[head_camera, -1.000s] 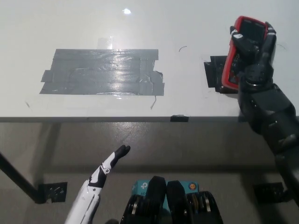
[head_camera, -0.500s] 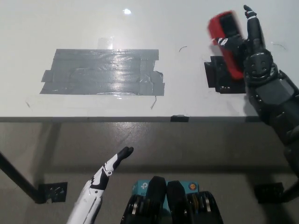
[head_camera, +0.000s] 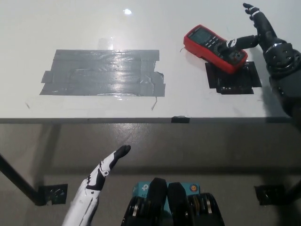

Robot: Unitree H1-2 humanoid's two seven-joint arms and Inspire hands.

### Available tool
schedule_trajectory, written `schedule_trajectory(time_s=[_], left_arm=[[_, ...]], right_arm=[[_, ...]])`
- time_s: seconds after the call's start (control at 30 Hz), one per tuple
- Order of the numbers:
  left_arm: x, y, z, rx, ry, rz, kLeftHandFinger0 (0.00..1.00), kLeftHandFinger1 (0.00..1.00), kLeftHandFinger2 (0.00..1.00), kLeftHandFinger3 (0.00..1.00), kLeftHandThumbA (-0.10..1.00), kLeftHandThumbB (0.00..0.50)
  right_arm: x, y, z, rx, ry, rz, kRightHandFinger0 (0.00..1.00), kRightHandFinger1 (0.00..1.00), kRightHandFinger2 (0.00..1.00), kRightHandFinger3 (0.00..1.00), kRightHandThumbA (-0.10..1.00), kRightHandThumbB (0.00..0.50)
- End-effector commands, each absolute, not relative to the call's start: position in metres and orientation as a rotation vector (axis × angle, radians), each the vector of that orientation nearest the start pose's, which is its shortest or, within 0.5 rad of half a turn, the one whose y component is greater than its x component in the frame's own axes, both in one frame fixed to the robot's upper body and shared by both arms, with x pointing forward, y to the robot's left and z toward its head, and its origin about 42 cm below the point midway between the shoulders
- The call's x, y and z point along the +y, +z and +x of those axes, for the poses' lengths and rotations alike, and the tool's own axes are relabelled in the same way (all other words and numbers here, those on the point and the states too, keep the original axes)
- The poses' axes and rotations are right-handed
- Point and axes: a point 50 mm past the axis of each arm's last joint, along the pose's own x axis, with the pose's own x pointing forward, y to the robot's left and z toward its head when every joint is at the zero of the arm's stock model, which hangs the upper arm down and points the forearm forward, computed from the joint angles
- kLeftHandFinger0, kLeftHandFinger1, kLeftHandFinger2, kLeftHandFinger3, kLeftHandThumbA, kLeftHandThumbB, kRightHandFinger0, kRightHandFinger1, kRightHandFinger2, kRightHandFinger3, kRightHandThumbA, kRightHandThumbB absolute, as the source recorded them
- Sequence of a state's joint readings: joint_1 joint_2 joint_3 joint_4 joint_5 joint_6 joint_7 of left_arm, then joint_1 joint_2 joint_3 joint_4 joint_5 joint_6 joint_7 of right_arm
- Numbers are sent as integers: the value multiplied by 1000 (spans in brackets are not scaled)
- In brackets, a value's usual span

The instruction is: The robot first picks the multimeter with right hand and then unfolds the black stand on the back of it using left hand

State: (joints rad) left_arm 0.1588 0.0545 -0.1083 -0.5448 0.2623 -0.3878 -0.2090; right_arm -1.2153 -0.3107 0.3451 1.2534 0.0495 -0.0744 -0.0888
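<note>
The multimeter (head_camera: 214,48), red-cased with a dark face and a display at its upper left, lies face up and slanted on the white table (head_camera: 188,101). Its right end rests over a black tape patch (head_camera: 235,77). My black right hand (head_camera: 263,35) is just right of it, open with fingers spread. One finger (head_camera: 241,42) reaches to the meter's right end. The stand on the meter's back is hidden. My white left hand (head_camera: 107,165) rests low at the lower left, below the table's front edge, fingers stretched out and holding nothing.
A large patch of grey tape (head_camera: 103,73) covers the table's left middle. The table's front edge (head_camera: 94,120) runs across the picture, with a small black tape tab (head_camera: 180,119) on it. Below is floor, with a table leg's foot (head_camera: 52,193).
The multimeter, held upright in my right hand a second ago, now lies flat on the table, further left. The right hand has opened and risen a little.
</note>
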Motion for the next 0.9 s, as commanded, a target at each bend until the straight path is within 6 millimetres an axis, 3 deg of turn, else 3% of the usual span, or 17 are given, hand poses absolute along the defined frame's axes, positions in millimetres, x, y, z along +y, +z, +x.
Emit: schedule_trajectory(time_s=[0.0,0.07,0.13,0.17,0.23,0.3,0.43,0.53,0.57,0.6,0.67,0.77,0.87], left_arm=[[188,235,213,-830,-249,353,1000,1000,1000,1000,1000,244],[189,239,225,-817,-245,352,1000,1000,1000,1000,1000,272],[187,245,238,-807,-244,345,1000,1000,1000,1000,1000,279],[186,249,247,-788,-238,328,1000,1000,1000,1000,1000,272],[186,254,269,-754,-236,277,1000,1000,1000,1000,1000,208],[183,254,286,-737,-238,239,1000,1000,1000,1000,1000,159],[179,257,321,-699,-198,224,1000,1000,1000,1000,1000,87],[186,254,337,-687,-164,227,1000,1000,1000,1000,1000,81],[188,251,340,-676,-153,221,1000,1000,1000,1000,1000,68],[192,249,345,-665,-138,221,1000,1000,1000,1000,1000,97],[199,245,351,-646,-121,238,1000,1000,1000,1000,1000,113],[209,237,359,-621,-96,266,1000,1000,1000,1000,1000,124],[219,231,360,-595,-80,262,1000,1000,1000,1000,1000,146]], right_arm=[[-251,429,588,-371,1,-535,1000,1000,1000,1000,898,453],[-251,465,561,-505,0,-525,1000,1000,1000,1000,940,453],[-257,489,536,-584,3,-526,1000,1000,1000,1000,969,448],[-260,501,511,-683,23,-522,1000,1000,1000,1000,968,437],[-264,517,460,-828,22,-542,1000,1000,1000,1000,994,445],[-269,517,417,-947,40,-552,1000,1000,1000,1000,989,414],[-281,498,342,-1079,51,-473,1000,1000,1000,1000,942,458],[-280,469,308,-1098,89,-399,1000,1000,1000,1000,930,411],[-279,459,300,-1093,96,-384,1000,1000,1000,1000,924,418],[-277,445,291,-1090,94,-372,1000,1000,1000,1000,931,379],[-273,425,282,-1085,97,-343,1000,1000,1000,1000,927,356],[-267,394,275,-1031,139,-199,1000,1000,1000,1000,848,390],[-263,377,271,-1010,133,-217,1000,1000,1000,1000,888,383]])
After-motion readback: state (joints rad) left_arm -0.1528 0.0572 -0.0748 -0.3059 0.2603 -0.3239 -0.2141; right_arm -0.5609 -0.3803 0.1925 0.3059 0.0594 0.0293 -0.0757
